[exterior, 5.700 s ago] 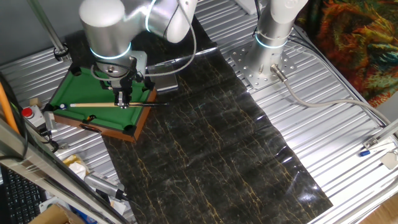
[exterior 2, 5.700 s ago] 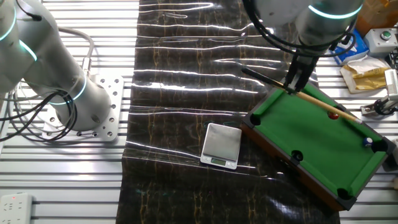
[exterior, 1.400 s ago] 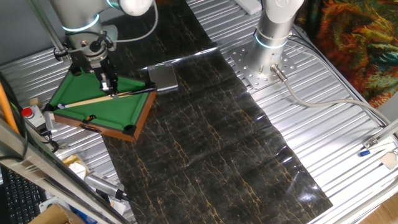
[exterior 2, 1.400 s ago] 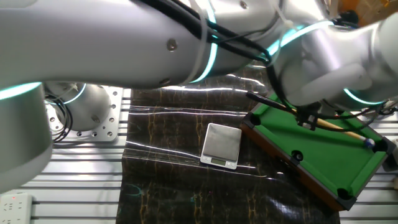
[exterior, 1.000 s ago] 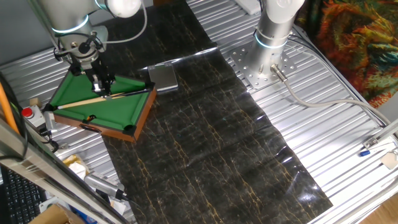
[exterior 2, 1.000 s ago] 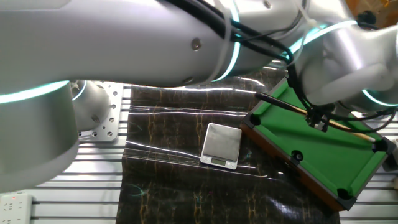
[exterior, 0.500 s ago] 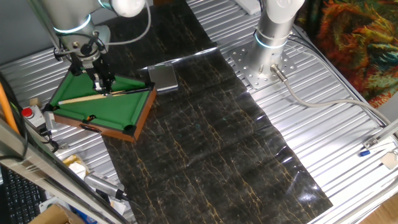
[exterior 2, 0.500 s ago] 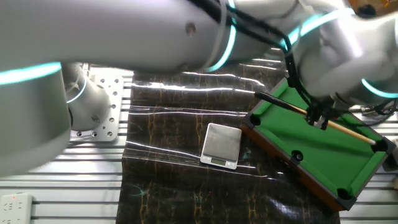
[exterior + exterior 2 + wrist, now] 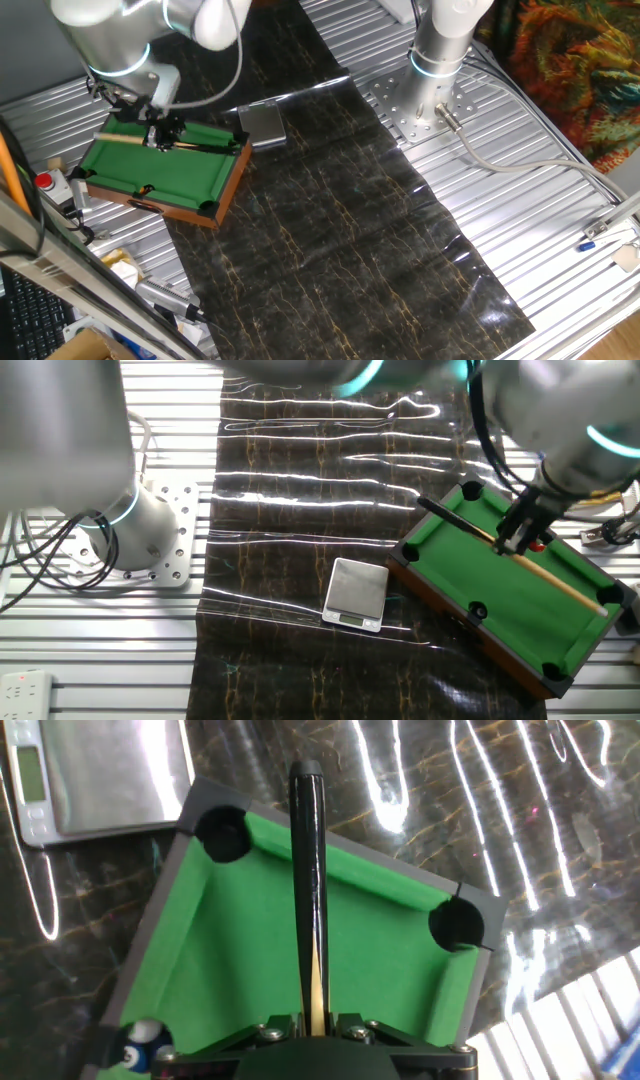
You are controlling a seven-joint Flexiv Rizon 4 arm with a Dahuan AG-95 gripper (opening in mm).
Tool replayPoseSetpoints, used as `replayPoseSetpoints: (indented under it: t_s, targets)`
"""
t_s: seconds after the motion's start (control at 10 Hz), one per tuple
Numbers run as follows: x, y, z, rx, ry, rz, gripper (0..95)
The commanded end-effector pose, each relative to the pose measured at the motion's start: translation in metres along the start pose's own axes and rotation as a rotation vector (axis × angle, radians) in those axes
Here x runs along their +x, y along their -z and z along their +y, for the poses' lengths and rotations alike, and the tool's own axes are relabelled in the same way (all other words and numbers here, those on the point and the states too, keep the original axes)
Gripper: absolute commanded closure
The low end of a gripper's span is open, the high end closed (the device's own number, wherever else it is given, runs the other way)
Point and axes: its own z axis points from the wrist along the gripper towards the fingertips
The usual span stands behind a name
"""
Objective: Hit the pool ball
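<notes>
Gripper (image 9: 160,135) at the upper left of one fixed view, its fingers pinching a pool cue (image 9: 170,143) partway along the shaft. I see the cue lying low over a miniature pool table (image 9: 215,175) with green felt and a wooden frame. The cue's pale wooden end points to the left of that frame and its dark butt reaches the table's right edge.

In the other fixed view the table sits at the right of the frame and the gripper (image 9: 518,535) grips the cue (image 9: 545,570) over the felt. A red pool ball (image 9: 540,545) shows just beside the gripper. It is in a side pocket.

From the hand view, I look straight along the cue (image 9: 308,890), which runs up the middle of the frame, its dark butt crossing the far rail between two corner pockets. A blue and white pool ball (image 9: 143,1038) rests at the lower left. A silver digital scale (image 9: 95,775) lies on the dark marbled mat (image 9: 400,250) in the upper left corner, just beside the table.
</notes>
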Motion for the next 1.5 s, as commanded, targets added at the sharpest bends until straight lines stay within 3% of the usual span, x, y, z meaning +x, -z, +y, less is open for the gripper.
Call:
replayPoseSetpoints:
  t_s: [0.1, 0.2, 0.4, 0.6, 0.9, 1.1, 1.5]
  targets:
    - [-0.013, 0.028, 0.008, 0.079, -0.850, 0.035, 95.0]
    - [-0.021, 0.032, 0.011, 0.083, -0.984, 0.046, 95.0]
    - [-0.036, 0.031, 0.020, 0.089, -1.255, 0.038, 95.0]
    - [-0.053, 0.031, 0.027, 0.089, -1.456, 0.036, 95.0]
    - [-0.068, 0.027, 0.028, 0.114, -1.573, 0.039, 95.0]
    - [-0.075, 0.020, 0.019, 0.142, -1.651, 0.037, 95.0]
    - [-0.078, 0.009, 0.002, 0.147, -1.685, 0.030, 95.0]
